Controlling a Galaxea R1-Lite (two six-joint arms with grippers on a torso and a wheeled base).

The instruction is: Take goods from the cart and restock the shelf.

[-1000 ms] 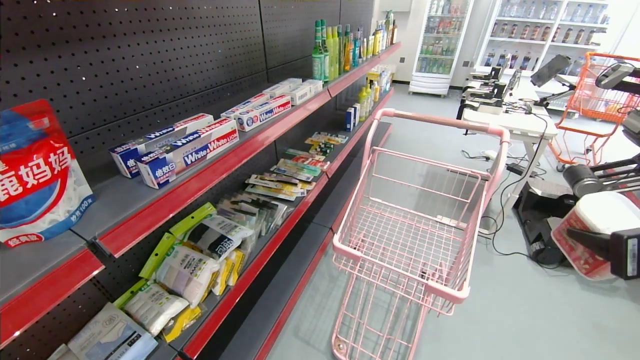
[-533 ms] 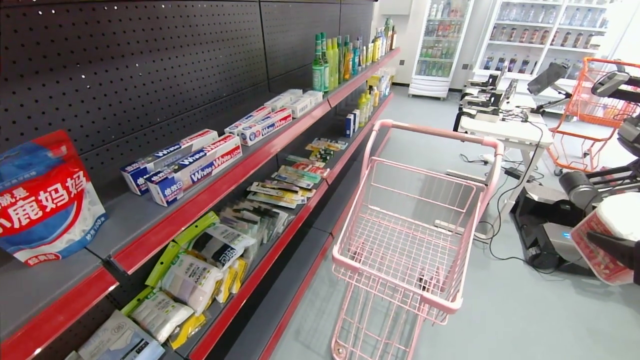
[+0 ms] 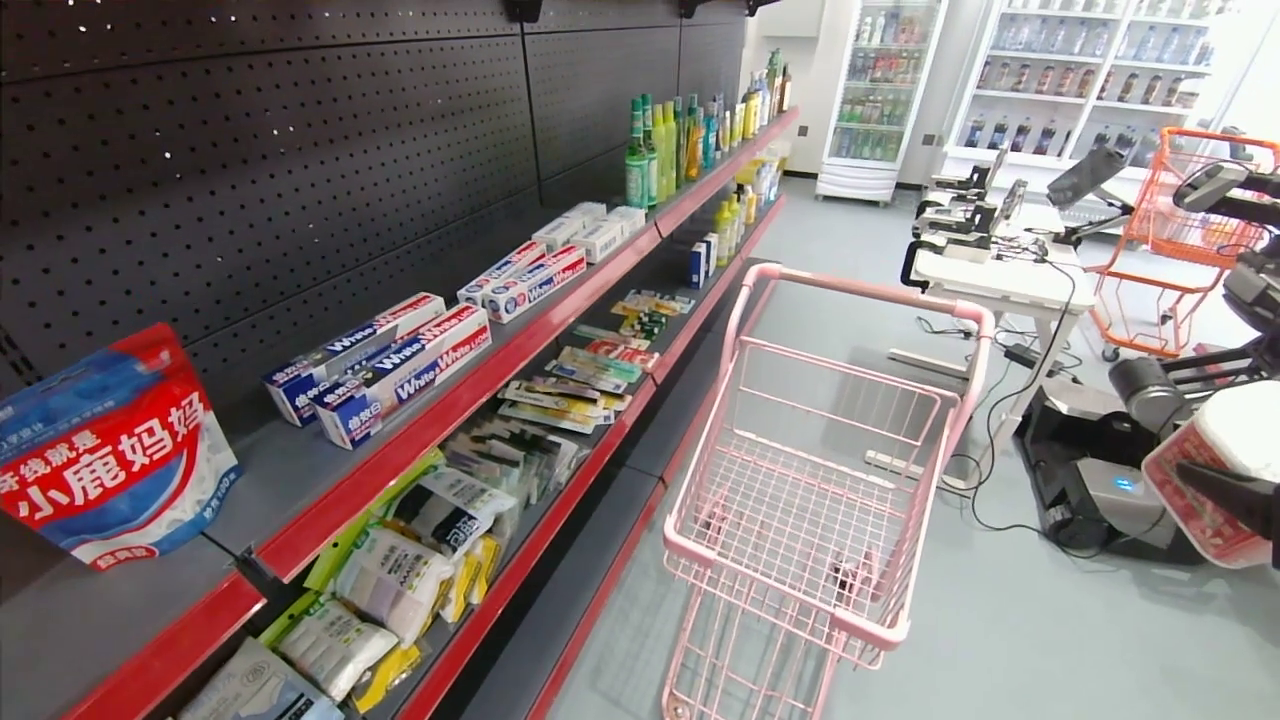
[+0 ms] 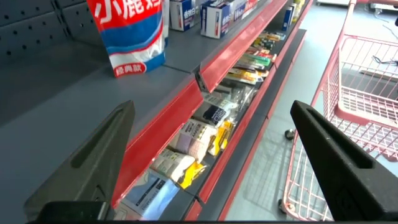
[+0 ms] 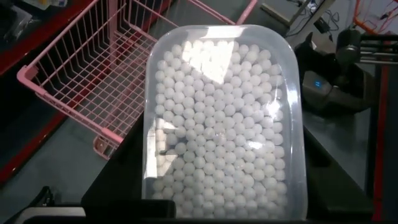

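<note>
A pink wire cart (image 3: 868, 288) stands in the aisle beside the red-edged shelf (image 3: 480, 385). At the far right, beyond the cart, my right gripper (image 3: 1235, 500) is shut on a clear tub of cotton swabs (image 3: 1195, 470) with a red label. From above, the tub (image 5: 224, 124) is packed with white tips, and the cart's corner (image 5: 56, 81) lies left of it. My left gripper (image 4: 214, 162) is open and holds nothing, above the front edge of the grey top shelf (image 4: 68, 106). A red-and-blue bag (image 4: 130, 31) stands on that shelf, at the head view's left.
Toothpaste boxes (image 3: 400, 365) and bottles (image 3: 660, 130) line the top shelf; packets (image 3: 400, 570) fill the lower one. A white desk (image 3: 1000, 275), floor cables (image 3: 990, 480), a black device (image 3: 1090, 480) and an orange cart (image 3: 1180, 220) stand right of the pink cart.
The whole head picture has shifted, so the camera has moved. The right gripper keeps its hold on the tub and now sits closer to the picture's right edge.
</note>
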